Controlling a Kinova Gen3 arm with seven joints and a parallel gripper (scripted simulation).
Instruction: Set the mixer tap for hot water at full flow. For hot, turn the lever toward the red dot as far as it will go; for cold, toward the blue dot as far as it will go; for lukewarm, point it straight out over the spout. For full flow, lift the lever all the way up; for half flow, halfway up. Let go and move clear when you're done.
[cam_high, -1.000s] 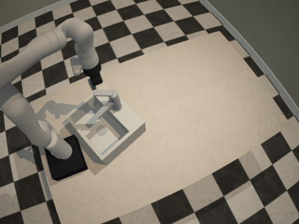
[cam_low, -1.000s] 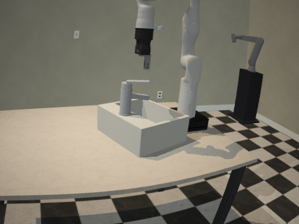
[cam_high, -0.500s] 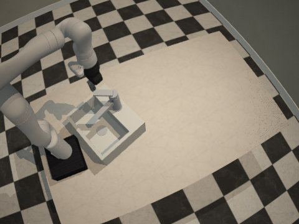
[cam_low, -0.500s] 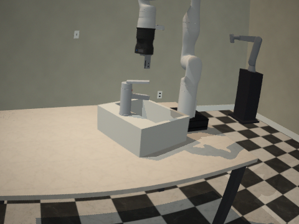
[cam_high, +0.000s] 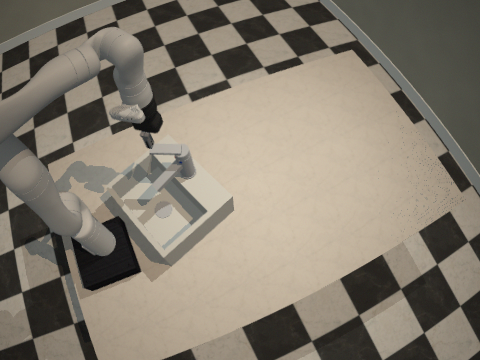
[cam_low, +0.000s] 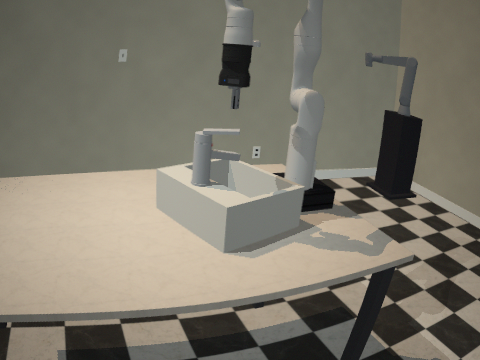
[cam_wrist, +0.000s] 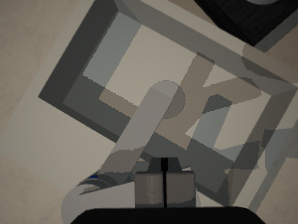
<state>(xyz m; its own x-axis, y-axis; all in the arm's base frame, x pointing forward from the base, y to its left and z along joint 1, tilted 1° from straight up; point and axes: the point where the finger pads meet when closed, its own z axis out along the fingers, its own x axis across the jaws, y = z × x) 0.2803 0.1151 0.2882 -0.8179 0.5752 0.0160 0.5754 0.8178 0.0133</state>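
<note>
A: Nearest me, the bench (cam_high: 310, 175) (cam_low: 100, 250) (cam_wrist: 25, 60); on it the basin (cam_high: 218, 196) (cam_low: 262, 200) (cam_wrist: 65, 135). Tap?

B: Mixer tap (cam_high: 187, 165) (cam_low: 201, 160) (cam_wrist: 72, 207) upright on the basin's rear deck, spout (cam_high: 162, 182) (cam_low: 226, 155) (cam_wrist: 135, 130) over its bowl. Lever (cam_high: 165, 149) (cam_low: 222, 131) (cam_wrist: 115, 195) swung off the spout, away from the blue dot (cam_high: 180, 162) (cam_wrist: 93, 176), towards the red dot's (cam_low: 212, 146) side. Whether at its stop: cannot tell.

A: Lift?

B: Looks about level. Raising probably remains.

A: Pincer (cam_high: 150, 145) (cam_low: 235, 107) (cam_wrist: 164, 175)?

B: Above the basin, apart from the lever. Fingers fully together, nothing between them.

A: Handling, estimated?

B: Lever light, rigid, smooth; some pivot resistance. Work near its free end for leverage. No pinch needed: shut tips beneath, push upward to the stop. Risk: slipping off, or dragging it back towards the spout.

A: Farther, beyond the basin?

B: The arm's black base (cam_high: 107, 267) (cam_low: 320, 200) (cam_wrist: 225, 17). Retreat should leave the lever untouched.
</note>
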